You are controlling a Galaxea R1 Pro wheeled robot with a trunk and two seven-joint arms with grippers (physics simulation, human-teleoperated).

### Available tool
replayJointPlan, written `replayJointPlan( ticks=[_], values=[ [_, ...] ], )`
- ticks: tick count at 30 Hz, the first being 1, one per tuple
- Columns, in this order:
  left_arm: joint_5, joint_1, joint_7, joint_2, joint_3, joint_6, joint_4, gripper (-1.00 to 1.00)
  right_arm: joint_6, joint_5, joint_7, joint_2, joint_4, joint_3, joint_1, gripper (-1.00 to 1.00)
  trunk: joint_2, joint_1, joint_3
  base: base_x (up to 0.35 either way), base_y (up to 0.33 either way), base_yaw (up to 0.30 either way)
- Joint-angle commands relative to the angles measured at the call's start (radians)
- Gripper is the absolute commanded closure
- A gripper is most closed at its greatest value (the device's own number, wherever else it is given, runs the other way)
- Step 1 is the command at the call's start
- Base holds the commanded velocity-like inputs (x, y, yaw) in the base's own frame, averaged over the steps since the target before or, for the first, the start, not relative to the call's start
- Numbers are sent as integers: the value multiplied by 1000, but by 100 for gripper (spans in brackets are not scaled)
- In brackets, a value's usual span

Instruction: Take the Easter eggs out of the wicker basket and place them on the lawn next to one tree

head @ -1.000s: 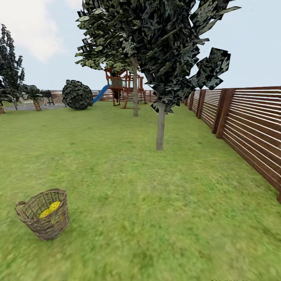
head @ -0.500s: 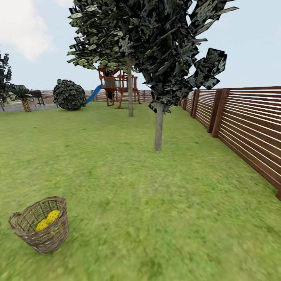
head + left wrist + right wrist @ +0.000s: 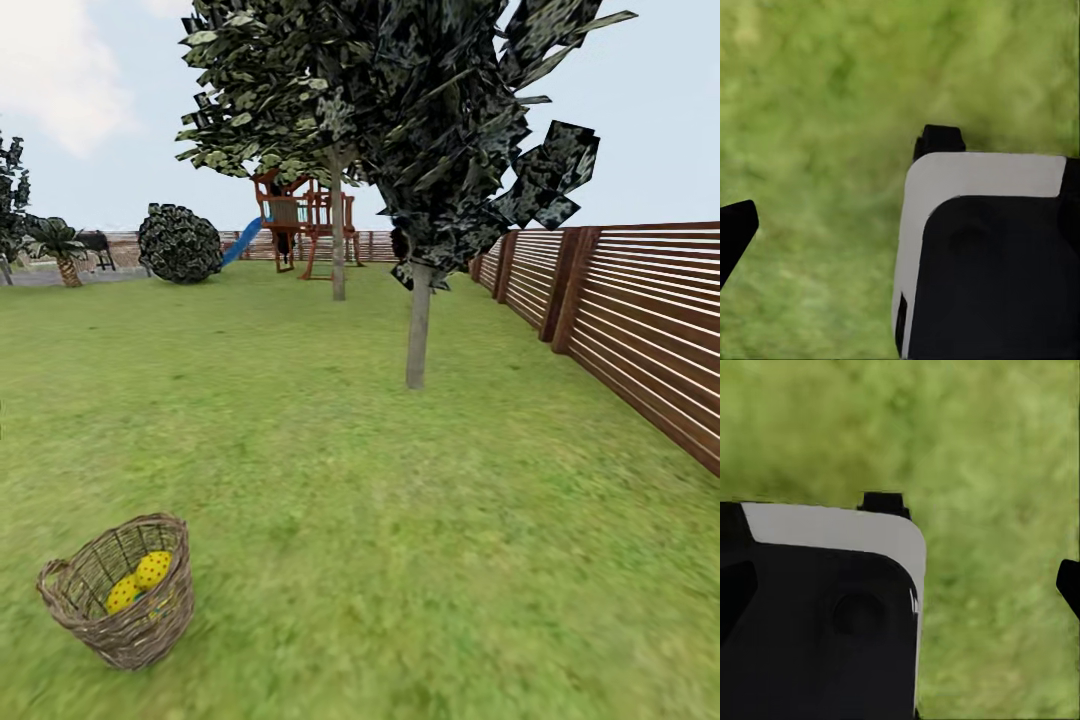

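- Two Easter eggs [image 3: 142, 579] show inside the wicker basket [image 3: 120, 590], low on the lawn [image 3: 380, 520] in head view; a third can't be made out.
- Basket stands upright, mouth up, loop handle [image 3: 50, 574] on its left side; upper egg sits w/ long axis roughly upright, lower one tilted.
- Tree [image 3: 418, 320] w/ slim pale trunk stands vertical, well apart from basket, near the slat fence [image 3: 640, 330].
- Playset [image 3: 300, 225] & bush [image 3: 180, 243] far back.
- Left jaws [image 3: 832, 195]: over bare grass, nothing between them; spread or not, can't tell.
- Right jaws [image 3: 975, 547]: same, grass beneath, state can't tell.
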Motion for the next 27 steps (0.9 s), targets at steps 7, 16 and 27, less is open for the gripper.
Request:
replayJointPlan(
  ticks=[7, 16, 27],
  values=[
    [41, -6, -1, 64, 26, 284, -303, -100, 529, -2, -76, -16, -486, -1, -67, -100, -1, 0, -1, 18, 304, 0],
    [38, -8, 4, 19, 31, 312, -314, -100, 809, -32, -200, 36, -520, 5, -281, -100, -1, 0, -1, 2, 227, 0],
    [35, -8, 13, 17, 35, 308, -310, -100, 863, -43, -190, 20, -584, 23, -294, -100, -1, 0, -1, 108, 286, 0]
  ],
)
